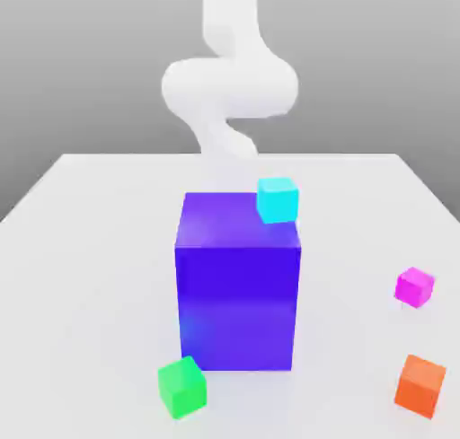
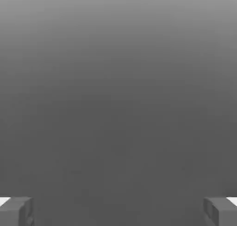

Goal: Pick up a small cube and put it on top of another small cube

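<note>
Glossy magenta small cube (image 1: 414, 286) is seen near the desk's (image 1: 81, 249) right edge; plain green cube (image 1: 182, 386) at the front edge. Fingers (image 2: 16, 211) are spread, released, nothing grasped.

Table: white tabletop (image 1: 81, 249), flat and matte, under a plain grey backdrop.
Big block: blue-purple block (image 1: 238, 294), tall and glossy, standing upright near the table's middle.
Cyan cube: small cyan cube (image 1: 278, 199), tilted, at the big block's upper far corner toward the exterior view's right; whether it rests on the block or stands behind it cannot be told.
Orange cube: small orange cube (image 1: 420, 385), on the table near the front at the exterior view's right, well apart from the big block.
</note>
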Robot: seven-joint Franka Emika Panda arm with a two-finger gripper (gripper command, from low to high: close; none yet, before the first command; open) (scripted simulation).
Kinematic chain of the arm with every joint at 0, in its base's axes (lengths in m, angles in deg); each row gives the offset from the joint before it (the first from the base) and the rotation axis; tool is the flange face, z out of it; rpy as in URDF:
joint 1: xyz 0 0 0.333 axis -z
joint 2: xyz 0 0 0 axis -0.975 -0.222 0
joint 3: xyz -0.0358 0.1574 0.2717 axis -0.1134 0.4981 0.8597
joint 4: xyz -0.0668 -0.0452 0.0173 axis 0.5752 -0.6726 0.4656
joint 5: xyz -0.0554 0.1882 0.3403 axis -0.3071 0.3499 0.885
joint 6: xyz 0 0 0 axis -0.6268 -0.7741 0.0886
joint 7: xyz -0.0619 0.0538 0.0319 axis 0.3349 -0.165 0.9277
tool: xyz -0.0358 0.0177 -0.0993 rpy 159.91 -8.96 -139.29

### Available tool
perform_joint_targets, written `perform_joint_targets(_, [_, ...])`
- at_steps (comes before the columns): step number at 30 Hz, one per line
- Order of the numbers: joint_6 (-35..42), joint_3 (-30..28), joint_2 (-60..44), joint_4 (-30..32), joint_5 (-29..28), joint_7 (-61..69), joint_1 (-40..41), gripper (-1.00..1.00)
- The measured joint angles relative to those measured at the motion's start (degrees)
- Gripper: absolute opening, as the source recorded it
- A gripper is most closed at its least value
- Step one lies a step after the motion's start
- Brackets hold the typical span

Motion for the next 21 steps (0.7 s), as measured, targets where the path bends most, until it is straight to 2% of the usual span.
perform_joint_targets(11, [-10.4,0.95,-17.5,8.72,3.31,27.29,-19.46,0.0])
perform_joint_targets(21, [-19.77,6.18,-33.09,16.53,4.73,50.58,-33.07,0.0])
